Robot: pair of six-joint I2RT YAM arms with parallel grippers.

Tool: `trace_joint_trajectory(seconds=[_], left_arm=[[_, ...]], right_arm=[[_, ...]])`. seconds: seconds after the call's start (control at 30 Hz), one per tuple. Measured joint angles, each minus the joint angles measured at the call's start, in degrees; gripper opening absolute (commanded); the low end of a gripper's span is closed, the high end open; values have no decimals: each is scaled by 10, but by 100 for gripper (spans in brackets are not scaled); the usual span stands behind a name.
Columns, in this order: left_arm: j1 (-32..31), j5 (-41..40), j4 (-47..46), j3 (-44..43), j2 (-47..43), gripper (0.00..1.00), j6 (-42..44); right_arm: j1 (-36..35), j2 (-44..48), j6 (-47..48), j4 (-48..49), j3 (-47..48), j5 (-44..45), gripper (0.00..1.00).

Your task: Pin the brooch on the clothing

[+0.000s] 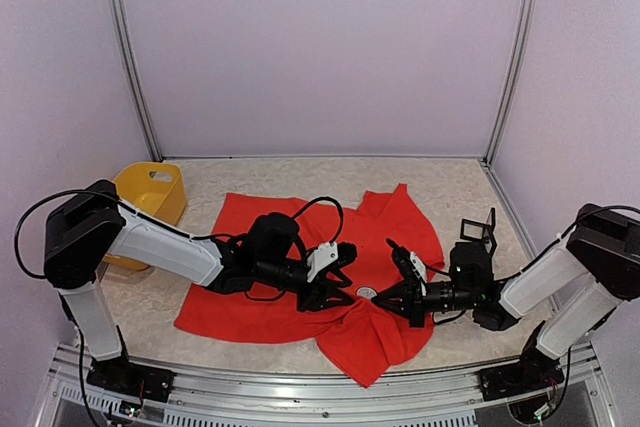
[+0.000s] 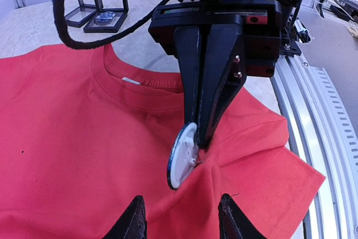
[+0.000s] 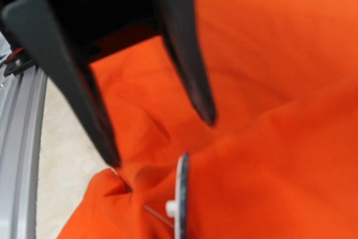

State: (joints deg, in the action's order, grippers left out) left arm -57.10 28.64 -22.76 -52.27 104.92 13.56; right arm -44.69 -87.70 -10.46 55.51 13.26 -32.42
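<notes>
The clothing (image 1: 390, 217), a bright red T-shirt, lies spread and rumpled on the table. In the left wrist view its round neck faces away (image 2: 72, 138). The brooch (image 1: 367, 293) is a small round disc standing on edge on a raised fold. Its white back and thin pin (image 2: 180, 160) touch the cloth, and it shows edge-on in the right wrist view (image 3: 182, 194). My right gripper (image 1: 382, 297) comes from the right, its jaws shut on the brooch's upper edge (image 2: 201, 138). My left gripper (image 1: 345, 282) stands open just left of the brooch (image 2: 180, 197), holding nothing (image 3: 162, 141).
A yellow bin (image 1: 155, 192) stands at the table's left edge. Black open display boxes (image 1: 478, 232) sit right of the shirt (image 2: 103, 12). A black cable (image 2: 72, 26) loops over the shirt. The aluminium rail (image 2: 319, 127) runs along the near edge.
</notes>
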Motion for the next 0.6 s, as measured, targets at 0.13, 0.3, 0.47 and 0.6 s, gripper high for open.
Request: trace_joint_trajectory(seconds=[0.13,0.3,0.47,0.6], left_arm=[[-7,-17,-7,22,-29,26,-10],[-25,-23,-22,22,-27,16,-22],[-29,-31,-27,14,8,8,-33],[-29,-36,-24,-3,32,6,-37]], right_arm=[[0,-9,-34,2,0,0,0],[0,-14,-62,5,2,0,0],[0,-15,-89,14,3,-2,0],[1,-15,-102,18,3,-5,0]])
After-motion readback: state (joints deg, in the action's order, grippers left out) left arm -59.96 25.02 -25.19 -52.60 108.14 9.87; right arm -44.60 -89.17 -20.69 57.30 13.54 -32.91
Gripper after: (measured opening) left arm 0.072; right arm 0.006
